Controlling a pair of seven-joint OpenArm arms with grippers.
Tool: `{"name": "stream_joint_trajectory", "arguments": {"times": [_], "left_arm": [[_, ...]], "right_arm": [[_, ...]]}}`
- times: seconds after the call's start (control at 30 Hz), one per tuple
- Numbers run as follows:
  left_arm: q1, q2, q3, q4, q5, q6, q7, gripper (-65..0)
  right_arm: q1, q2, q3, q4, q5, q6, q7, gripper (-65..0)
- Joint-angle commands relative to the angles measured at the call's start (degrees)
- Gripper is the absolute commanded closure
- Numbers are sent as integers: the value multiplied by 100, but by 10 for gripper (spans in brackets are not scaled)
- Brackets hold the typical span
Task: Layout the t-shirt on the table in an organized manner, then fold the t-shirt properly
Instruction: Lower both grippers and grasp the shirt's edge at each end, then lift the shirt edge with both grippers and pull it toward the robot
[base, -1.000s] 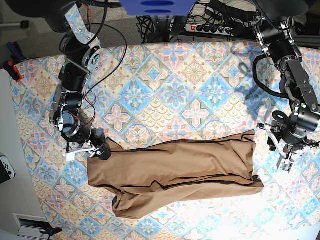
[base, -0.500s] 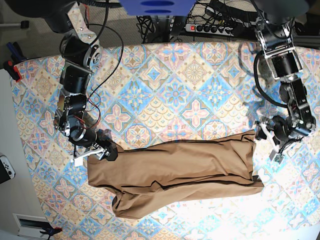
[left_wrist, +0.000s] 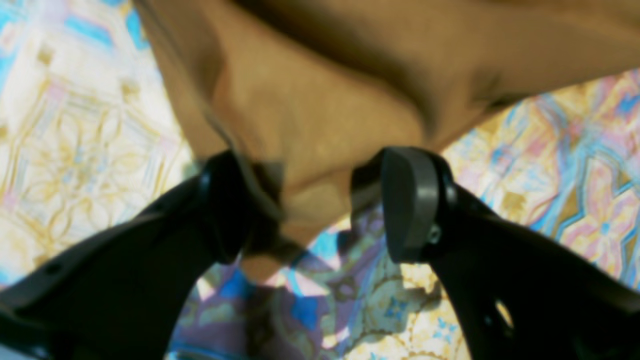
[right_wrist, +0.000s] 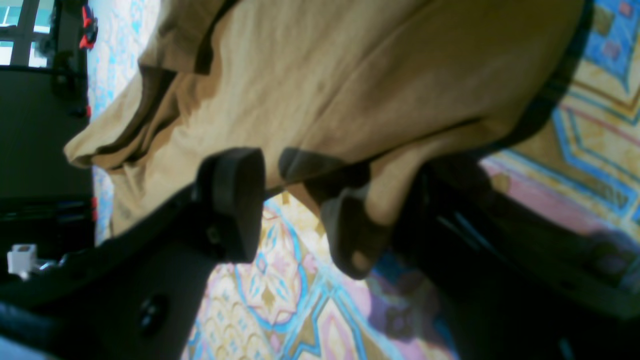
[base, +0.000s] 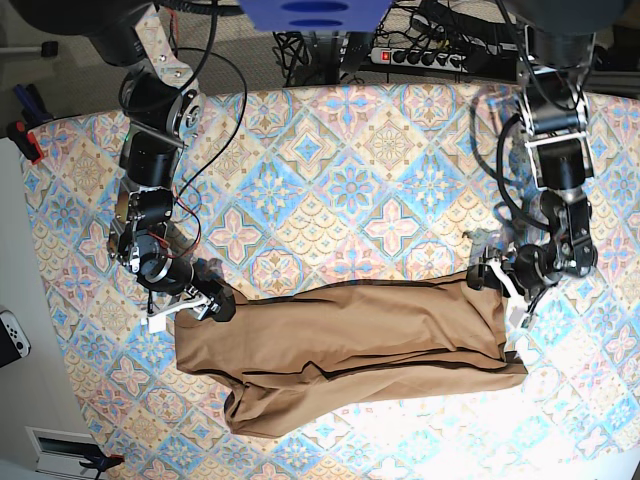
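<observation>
The tan t-shirt (base: 345, 340) lies bunched lengthwise on the patterned table (base: 350, 180). My left gripper (base: 497, 281) is at the shirt's upper right corner. In the left wrist view it (left_wrist: 320, 205) is open, with a corner of the shirt (left_wrist: 310, 115) between its spread fingers. My right gripper (base: 213, 306) is at the shirt's upper left corner. In the right wrist view it (right_wrist: 292, 215) is open. The shirt's edge (right_wrist: 350, 100) drapes over one finger (right_wrist: 350, 235), and the other pad (right_wrist: 235, 200) stands apart from it.
The patterned cloth runs to the top of the base view. A white controller (base: 12, 338) sits off the table's left side. A red clamp (base: 25, 140) grips the left edge. The table runs on below the shirt.
My left gripper has moved down to the shirt's upper right corner. My right gripper has shifted slightly right at the upper left corner. The shirt has barely moved.
</observation>
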Motion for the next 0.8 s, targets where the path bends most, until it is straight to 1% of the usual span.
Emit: {"name": "stream_joint_trajectory", "arguments": {"times": [0.0, 0.1, 0.17, 0.2, 0.23, 0.3, 0.4, 0.43, 0.47, 0.6, 0.7, 0.77], "left_arm": [[-249, -58, 66, -104, -20, -10, -1, -400], [-425, 48, 101, -474, -3, -10, -204, -399], [-442, 57, 136, -720, -3, -10, -327, -397], [-442, 57, 136, -808, 6, -10, -362, -382], [-442, 66, 136, -869, 6, -10, -397, -352], [-442, 74, 145, -904, 6, -10, -371, -271], [-416, 83, 145, -904, 6, -10, -362, -86], [-407, 83, 145, -904, 6, -10, -362, -32], [-407, 83, 145, -913, 6, -10, -362, 0], [-284, 66, 128, -896, 6, -10, -353, 0], [-275, 57, 110, -887, -3, -10, -344, 0], [-284, -14, 84, -720, -38, -10, -98, 0]], "right_arm": [[-42, -63, -46, -53, -317, -162, -516, -381], [-42, -63, -46, -53, -317, -162, -524, -381], [-42, -63, -46, -44, -317, -162, -560, -380], [-42, -63, -46, -44, -317, -162, -612, -371], [-42, -63, -55, -44, -317, -162, -648, -346], [-42, -63, -55, -44, -317, -162, -656, -272], [-42, -63, -55, -44, -317, -162, -656, -95], [-42, -63, -55, -44, -317, -162, -674, -43], [-42, -63, -55, -44, -317, -162, -735, 0], [-42, -63, -55, 194, -317, -162, -990, 0], [-51, -63, -55, 958, -317, -171, -1272, 0], [-51, -63, -55, 1583, -317, -171, -1579, 0]]}}
